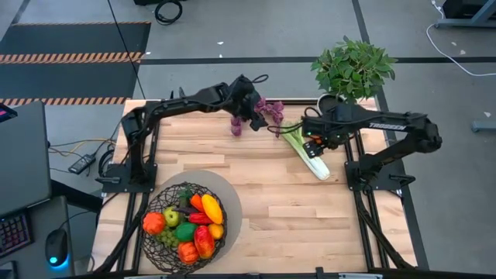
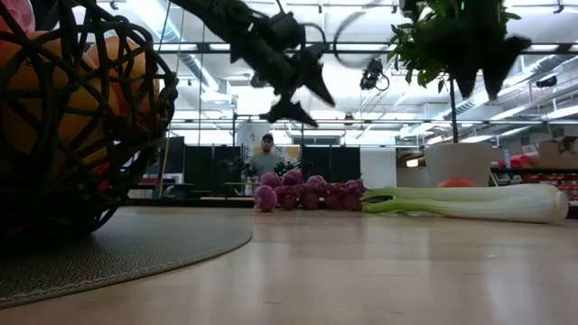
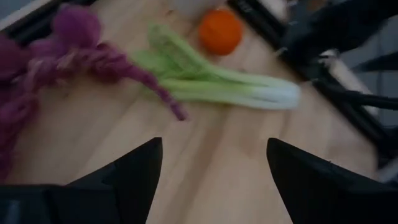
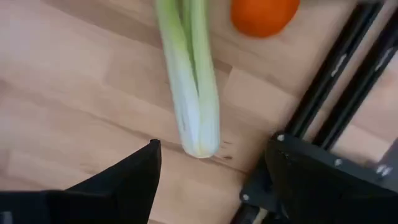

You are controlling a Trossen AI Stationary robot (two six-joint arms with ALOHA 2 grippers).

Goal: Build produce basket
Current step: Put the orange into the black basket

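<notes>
The dark wire basket (image 1: 159,240) stands at the near left on a round grey mat, filled with several toy fruits and vegetables. Purple onions (image 1: 267,112) lie at the far middle of the table. A green celery stalk (image 4: 189,81) lies to their right, with an orange (image 4: 264,14) beyond it. My left gripper (image 3: 214,146) hangs open above the table beside the onions (image 3: 56,56), slanting down toward the celery (image 3: 217,87). My right gripper (image 4: 214,146) is open and points down, above the celery's white base end (image 1: 319,170).
A leafy potted plant (image 1: 353,66) stands at the far right corner, behind the right arm. Black frame rails (image 4: 329,81) run along the table's right edge near the celery. Bare wood lies between the basket and the celery. A person (image 2: 266,155) stands far off in the room.
</notes>
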